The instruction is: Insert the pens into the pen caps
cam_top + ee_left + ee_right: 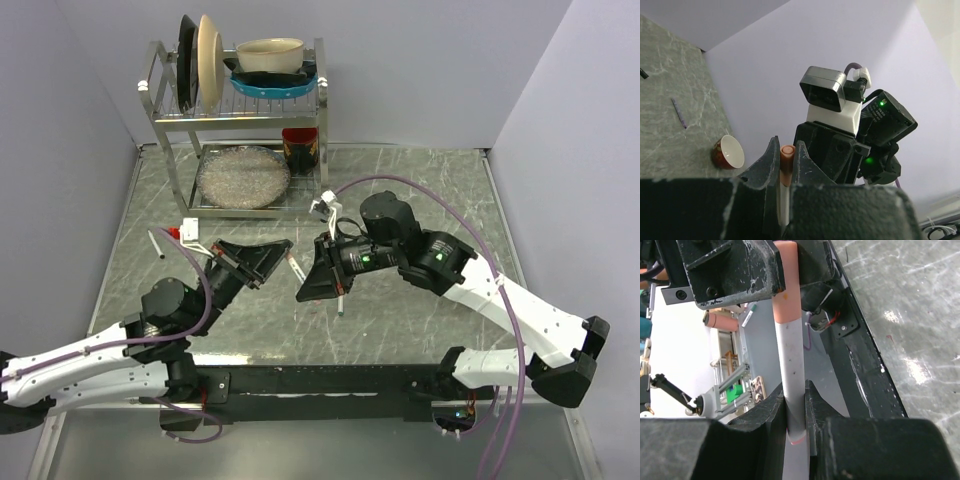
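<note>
A whitish pen [791,360] with a pink cap [786,285] on its far end is held in the air between my two grippers. My right gripper [795,388] is shut on the barrel, near a thin red ring. My left gripper [786,146] is shut on the pink cap [787,159], whose round end shows between the fingertips. In the top view the pen [295,268] spans from the left gripper [283,250] to the right gripper [308,287]. Another slim pen [155,243] lies on the table at the left, next to a small red and white piece [185,234].
A metal dish rack [168,120] with plates and bowls stands at the back. A small red cup [300,148] sits on its lower shelf and also shows in the left wrist view [728,152]. A thin dark stick [679,113] lies on the marbled table [420,190].
</note>
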{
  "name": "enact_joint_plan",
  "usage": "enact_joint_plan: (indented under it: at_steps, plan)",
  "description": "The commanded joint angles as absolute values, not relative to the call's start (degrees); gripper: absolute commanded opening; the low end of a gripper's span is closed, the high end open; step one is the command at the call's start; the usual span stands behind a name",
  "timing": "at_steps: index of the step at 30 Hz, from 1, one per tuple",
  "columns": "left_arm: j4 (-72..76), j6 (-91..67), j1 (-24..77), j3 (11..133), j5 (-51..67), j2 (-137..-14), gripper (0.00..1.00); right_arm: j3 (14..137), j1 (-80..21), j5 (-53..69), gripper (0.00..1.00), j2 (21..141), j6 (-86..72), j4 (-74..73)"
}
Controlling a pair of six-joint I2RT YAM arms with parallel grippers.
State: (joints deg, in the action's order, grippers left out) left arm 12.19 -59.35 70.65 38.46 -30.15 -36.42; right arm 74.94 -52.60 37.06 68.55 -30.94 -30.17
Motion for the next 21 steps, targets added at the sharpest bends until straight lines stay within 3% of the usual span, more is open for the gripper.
enact_joint_plan:
  at_steps: [1, 11, 15, 16, 21]
  plan:
    - [-5.54, -60.03, 79.28, 34.01, 1.50, -41.92, 0.01, 83.23, -44.39, 15.80, 0.00, 72.33, -32.34, 2.28]
    - [-9.75, -54.15, 79.10, 48.57, -13.43, -42.45, 0.01, 66.55, -44.39, 25.84, 0.03, 68.21, -35.25, 9.32]
    - [-14.93, -49.24, 77.35, 55.80, -20.56, -44.38, 0.01, 55.85, -44.73, 29.69, 0.30, 61.80, -34.10, 6.34]
    - [-16.42, -48.61, 75.34, 57.20, -21.00, -45.52, 0.01, 53.37, -45.00, 30.32, 0.42, 58.22, -33.32, 5.46]
    - [-18.98, -45.18, 68.04, 63.45, -15.57, -50.00, 0.01, 38.09, -45.88, 29.54, 0.63, 43.89, -31.46, -3.06]
